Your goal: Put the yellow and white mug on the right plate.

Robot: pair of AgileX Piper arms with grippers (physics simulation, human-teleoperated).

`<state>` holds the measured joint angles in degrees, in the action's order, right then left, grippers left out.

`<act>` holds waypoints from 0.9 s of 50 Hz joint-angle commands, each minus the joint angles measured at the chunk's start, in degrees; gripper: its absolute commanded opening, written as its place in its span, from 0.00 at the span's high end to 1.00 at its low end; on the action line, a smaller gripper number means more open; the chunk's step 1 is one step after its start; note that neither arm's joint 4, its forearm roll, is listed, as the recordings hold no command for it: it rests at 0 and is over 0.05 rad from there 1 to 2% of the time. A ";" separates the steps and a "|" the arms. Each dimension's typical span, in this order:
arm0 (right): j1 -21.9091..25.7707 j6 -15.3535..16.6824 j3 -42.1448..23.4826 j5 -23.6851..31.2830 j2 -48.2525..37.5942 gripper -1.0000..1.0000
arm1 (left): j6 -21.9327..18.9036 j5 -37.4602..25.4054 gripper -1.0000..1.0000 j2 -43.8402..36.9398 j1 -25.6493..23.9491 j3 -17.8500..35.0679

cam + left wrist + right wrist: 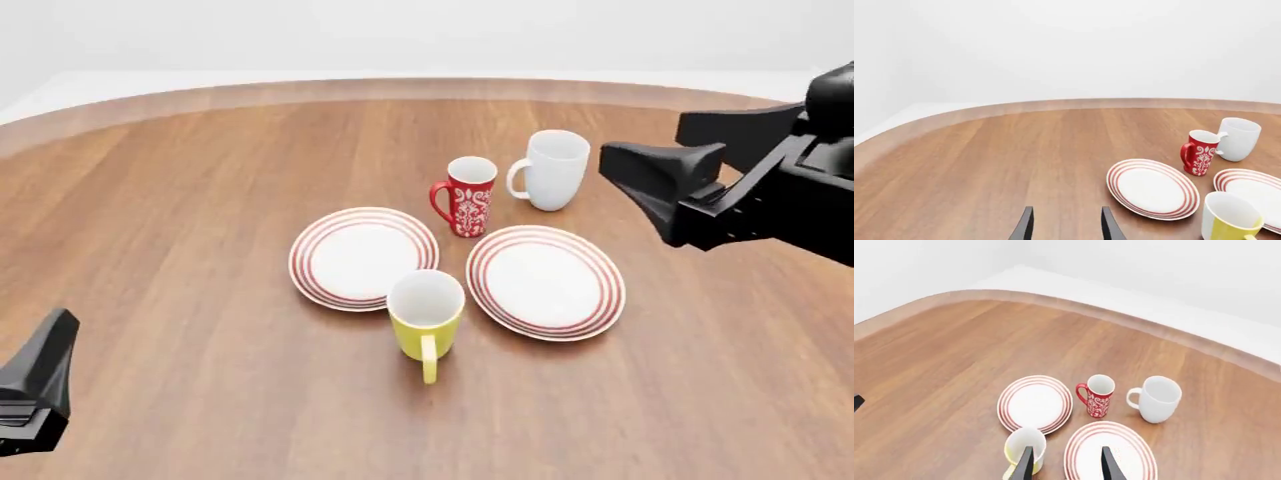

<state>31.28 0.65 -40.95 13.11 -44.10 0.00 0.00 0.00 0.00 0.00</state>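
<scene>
Step in hand: approach, before any grasp. My right claw [1064, 465] hangs above the desk [174, 200] with its fingers spread and nothing between them, looking down on the yellow and white mug [427, 312] and the right plate [545, 281]. My left claw [1066, 227] is also spread and empty, low at the near left, well apart from everything.

The mug stands upright on the desk, in front of the gap between the 2 plates, with its handle toward my side. It is just beside the right plate and not on it.

Next move, as I judge it: lower the right claw over the mug, close on its wall or handle, lift, and shift right onto the plate.

Obstacles: the left plate [363, 257] sits close to the mug. The red mug [467, 195] and white mug [553, 169] stand behind the plates, clear of the short path.
</scene>
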 commanded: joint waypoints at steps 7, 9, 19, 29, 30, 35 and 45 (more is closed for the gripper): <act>5.61 -4.55 -5.81 2.84 -5.30 0.00 | 0.00 0.00 0.00 0.00 0.00 0.00; 5.96 -5.11 -6.15 2.88 -5.71 0.00 | 0.00 0.00 0.00 0.00 0.00 0.00; 6.89 -5.23 -5.65 1.66 -6.20 0.00 | 0.00 0.00 0.00 0.00 0.00 0.00; 6.89 -5.23 -5.65 1.66 -6.20 0.00 | 0.00 0.00 0.00 0.00 0.00 0.00; 6.89 -5.23 -5.65 1.66 -6.20 0.00 | 0.00 0.00 0.00 0.00 0.00 0.00; 6.89 -5.23 -5.65 1.66 -6.20 0.00 | 0.00 0.00 0.00 0.00 0.00 0.00; 8.33 -7.75 -6.59 0.36 -8.90 0.00 | 0.00 0.00 0.00 0.00 0.00 0.00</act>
<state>38.40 -5.23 -46.88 14.37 -51.22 0.00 0.00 0.00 0.00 0.00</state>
